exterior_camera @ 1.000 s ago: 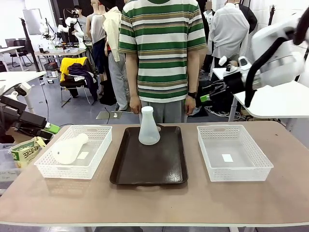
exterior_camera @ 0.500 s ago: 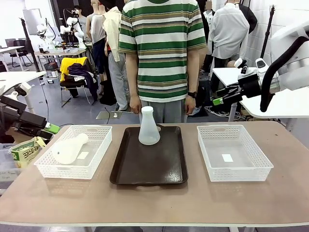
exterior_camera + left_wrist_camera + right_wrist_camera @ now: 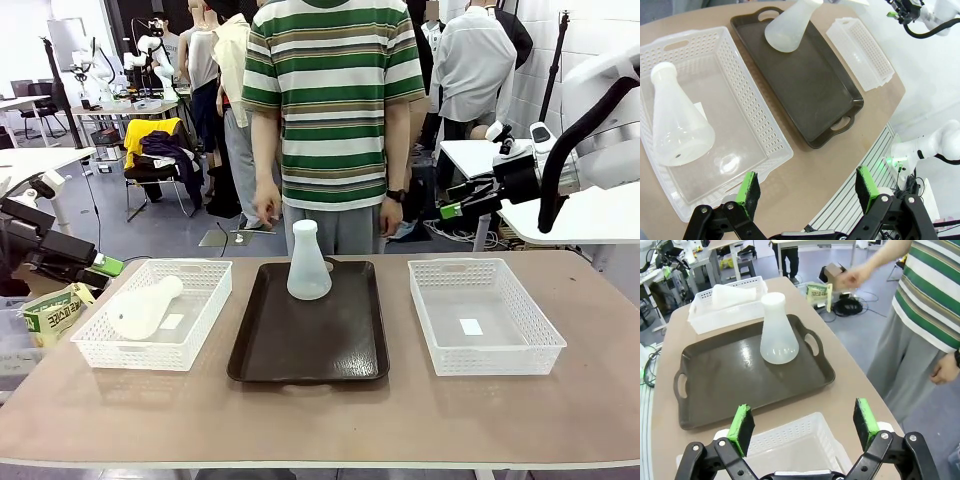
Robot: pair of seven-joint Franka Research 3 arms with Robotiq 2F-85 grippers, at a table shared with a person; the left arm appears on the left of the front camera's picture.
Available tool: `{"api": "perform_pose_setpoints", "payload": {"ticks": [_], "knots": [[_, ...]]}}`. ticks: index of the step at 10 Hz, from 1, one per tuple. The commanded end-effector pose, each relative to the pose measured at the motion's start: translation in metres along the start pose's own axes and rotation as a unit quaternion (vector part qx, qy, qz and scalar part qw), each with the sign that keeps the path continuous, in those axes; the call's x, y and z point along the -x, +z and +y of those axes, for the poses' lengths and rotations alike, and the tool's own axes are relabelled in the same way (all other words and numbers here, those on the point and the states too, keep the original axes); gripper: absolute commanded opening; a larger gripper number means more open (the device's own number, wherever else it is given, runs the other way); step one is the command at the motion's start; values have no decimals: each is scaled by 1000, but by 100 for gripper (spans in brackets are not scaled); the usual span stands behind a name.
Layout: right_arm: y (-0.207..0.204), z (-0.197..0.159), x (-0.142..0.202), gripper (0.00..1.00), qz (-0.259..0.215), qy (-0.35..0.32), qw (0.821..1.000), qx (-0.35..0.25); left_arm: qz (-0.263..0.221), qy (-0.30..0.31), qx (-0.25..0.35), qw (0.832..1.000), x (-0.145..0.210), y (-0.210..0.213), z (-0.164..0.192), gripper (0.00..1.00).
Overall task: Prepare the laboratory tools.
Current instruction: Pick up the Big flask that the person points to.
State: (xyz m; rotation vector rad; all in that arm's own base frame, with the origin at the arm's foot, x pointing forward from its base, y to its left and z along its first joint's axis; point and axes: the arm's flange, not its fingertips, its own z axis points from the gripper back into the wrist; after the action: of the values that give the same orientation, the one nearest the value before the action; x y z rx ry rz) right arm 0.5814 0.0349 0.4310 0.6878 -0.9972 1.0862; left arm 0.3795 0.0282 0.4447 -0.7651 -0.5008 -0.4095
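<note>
The left pincer point(image 3: 806, 190) and right pincer point(image 3: 802, 425) hang released. One milky conical flask point(image 3: 308, 264) stands on the tray point(image 3: 310, 342); its twin point(image 3: 143, 309) lies in the basket point(image 3: 140, 355) at the worktop's point(image 3: 320, 420) left edge.

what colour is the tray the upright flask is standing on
Dark brown, slightly glossy; the tray under the flask shows best in the right wrist view.

The right arm point(image 3: 605, 75) has a smooth, rounded white shell, with a thick black cable point(image 3: 547, 195) running along it. The left gripper point(image 3: 806, 190) and right gripper point(image 3: 802, 425) are matte black, with pale round screws at the finger joints and bright green pads point(image 3: 741, 427). The person point(image 3: 335, 100) wears a short-sleeved T-shirt in green, white and tan stripes, grey trousers point(image 3: 345, 228) and a black wristwatch point(image 3: 398, 196).
</note>
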Motion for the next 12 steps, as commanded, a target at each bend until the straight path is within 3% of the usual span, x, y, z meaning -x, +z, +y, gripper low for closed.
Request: {"api": "perform_pose_setpoints", "payload": {"ticks": [1, 12], "knots": [[1, -2, -3, 100, 7, -5, 1000, 1, -10, -7, 9, 1000, 1, 0, 2, 100], [1, -2, -3, 100, 7, -5, 1000, 1, -10, -7, 9, 1000, 1, 0, 2, 100]]}}
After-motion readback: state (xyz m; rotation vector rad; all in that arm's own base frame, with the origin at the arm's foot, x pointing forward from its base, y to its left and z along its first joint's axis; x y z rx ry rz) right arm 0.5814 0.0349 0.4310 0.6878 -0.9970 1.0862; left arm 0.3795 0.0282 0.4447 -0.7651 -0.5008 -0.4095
